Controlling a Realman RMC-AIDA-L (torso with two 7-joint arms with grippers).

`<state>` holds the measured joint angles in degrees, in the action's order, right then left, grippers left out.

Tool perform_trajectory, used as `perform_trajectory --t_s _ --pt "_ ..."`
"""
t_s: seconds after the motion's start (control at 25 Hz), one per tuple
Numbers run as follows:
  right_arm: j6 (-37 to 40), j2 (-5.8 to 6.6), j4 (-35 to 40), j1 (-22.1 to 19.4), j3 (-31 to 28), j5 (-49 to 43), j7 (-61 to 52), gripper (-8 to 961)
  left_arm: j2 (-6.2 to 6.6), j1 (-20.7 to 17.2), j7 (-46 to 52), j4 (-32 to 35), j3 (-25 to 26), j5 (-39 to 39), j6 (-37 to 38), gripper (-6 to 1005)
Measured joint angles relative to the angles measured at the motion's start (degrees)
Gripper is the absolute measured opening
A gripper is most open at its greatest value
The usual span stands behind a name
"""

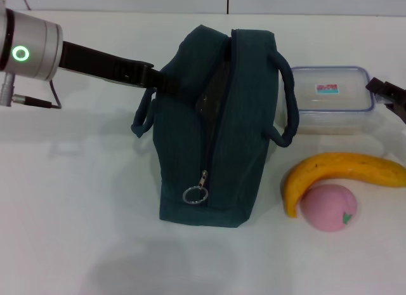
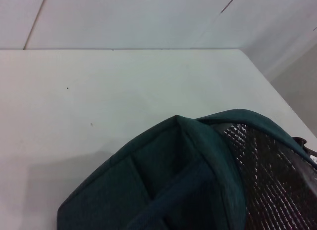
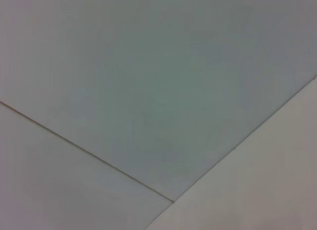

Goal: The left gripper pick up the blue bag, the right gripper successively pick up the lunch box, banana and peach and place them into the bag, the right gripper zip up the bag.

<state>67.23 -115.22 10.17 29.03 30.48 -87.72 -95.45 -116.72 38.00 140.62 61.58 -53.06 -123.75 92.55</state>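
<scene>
Soft blue cloth makes the bag (image 1: 209, 130) floppy and light mid-table; grab its handle (image 1: 144, 114). The left claw (image 1: 149, 76) touches its far side; I cannot tell its grip.

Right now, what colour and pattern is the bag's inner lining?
Silver, with a quilted diamond grid; the bag shows its lining best in the left wrist view.

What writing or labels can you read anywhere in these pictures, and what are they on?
No text is readable.
The lunch box lid carries a small sticker with red and blue marks, too small to read.
The blue bag, banana and peach show no writing.
</scene>
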Motion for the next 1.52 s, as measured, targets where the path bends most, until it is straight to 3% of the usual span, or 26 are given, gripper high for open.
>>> perform_trajectory --t_s 0.24,0.44,1.0,1.52 --pt "0.9 0.07 0.1 -0.2 0.0 0.0 0.0 243 -0.08 -0.2 0.0 0.0 0.0 0.0 0.0 47" --pt "3.4 0.19 0.2 -0.8 -0.6 0.3 0.1 193 -0.26 -0.2 0.0 -0.1 0.0 0.0 0.0 50" --pt "3.3 -0.28 -1.5 -1.3 -0.9 3.7 -13.1 112 -0.82 0.1 0.1 0.1 0.0 0.0 0.0 52" --pt "5.2 -0.31 -3.4 -1.9 -1.0 7.5 -28.1 100 -0.9 0.0 0.0 0.1 -0.1 0.0 0.0 53"
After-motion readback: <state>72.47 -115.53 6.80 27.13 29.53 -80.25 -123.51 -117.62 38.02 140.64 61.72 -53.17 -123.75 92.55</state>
